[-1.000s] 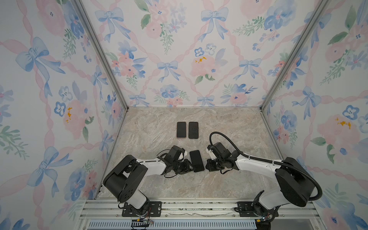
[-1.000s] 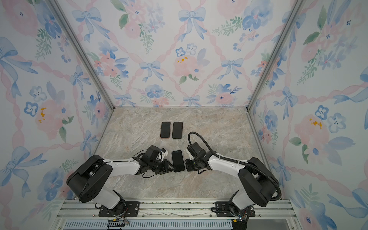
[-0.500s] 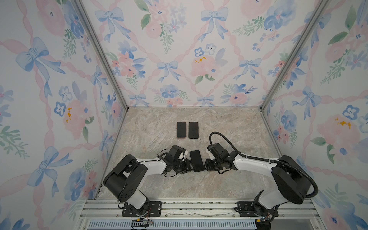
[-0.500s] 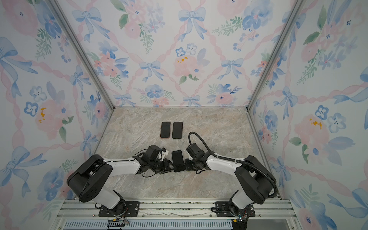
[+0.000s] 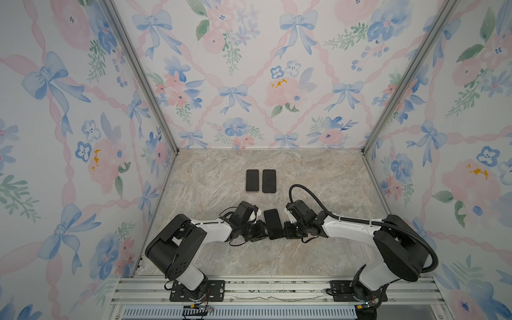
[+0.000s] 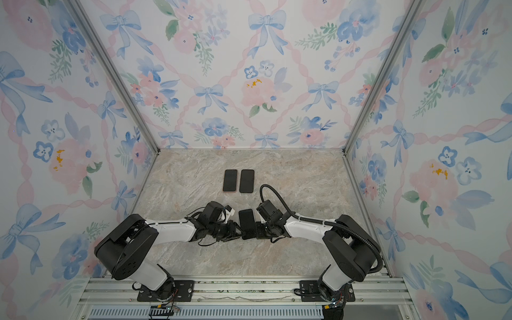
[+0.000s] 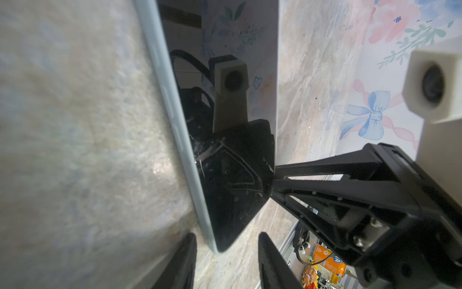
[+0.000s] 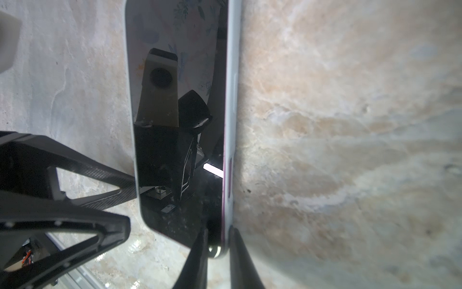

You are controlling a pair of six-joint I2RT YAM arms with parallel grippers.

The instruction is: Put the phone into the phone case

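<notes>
The phone (image 5: 273,221) (image 6: 246,220) lies screen-up on the marble floor between my two grippers. A pale blue-grey phone case rim (image 7: 175,120) (image 8: 233,75) runs round its glossy black screen (image 7: 225,162) (image 8: 175,125). A thin purple strip of the phone's side shows along that rim in the right wrist view. My right gripper (image 8: 219,250) (image 5: 285,232) (image 6: 257,231) is partly open around the phone's near right corner, one finger on the screen and one outside the rim. My left gripper (image 7: 227,262) (image 5: 263,231) (image 6: 235,231) is open, and the phone's near left corner lies between its fingertips, untouched.
Two more dark phones lie side by side farther back, one with a pinkish rim (image 5: 252,180) and one black (image 5: 269,180). Floral walls close in the left, right and back. An aluminium rail (image 5: 277,288) with the arm bases runs along the front.
My right gripper has slid left against the phone's right side and now straddles its near corner. The left arm has barely moved.
</notes>
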